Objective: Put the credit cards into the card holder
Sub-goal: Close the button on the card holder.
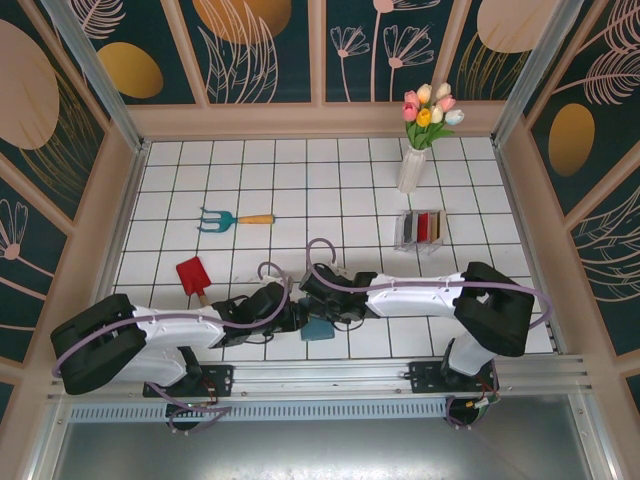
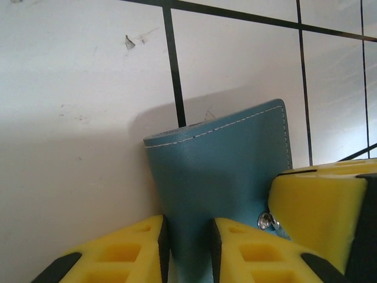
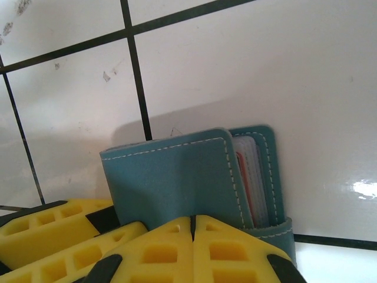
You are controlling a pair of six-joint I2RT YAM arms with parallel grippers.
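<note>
The teal card holder (image 1: 318, 329) lies on the white tiles near the front edge, where both arms meet. My left gripper (image 2: 187, 227) is closing on the card holder (image 2: 218, 171), its yellow fingers on either side of the leather. My right gripper (image 3: 192, 221) is shut, its pads pinching the lower edge of the front flap of the card holder (image 3: 171, 177). The flap stands partly lifted. Behind it, inner sleeves hold a credit card with a red edge (image 3: 240, 174). More credit cards (image 1: 422, 227), red, tan and dark, stand in a clear rack (image 1: 405, 240) further back on the right.
A white vase of tulips (image 1: 412, 165) stands behind the rack. A teal hand rake (image 1: 225, 218) and a red trowel (image 1: 192, 275) lie on the left side of the tiles. Wooden walls enclose the table, and a metal rail (image 1: 320, 375) runs along the front.
</note>
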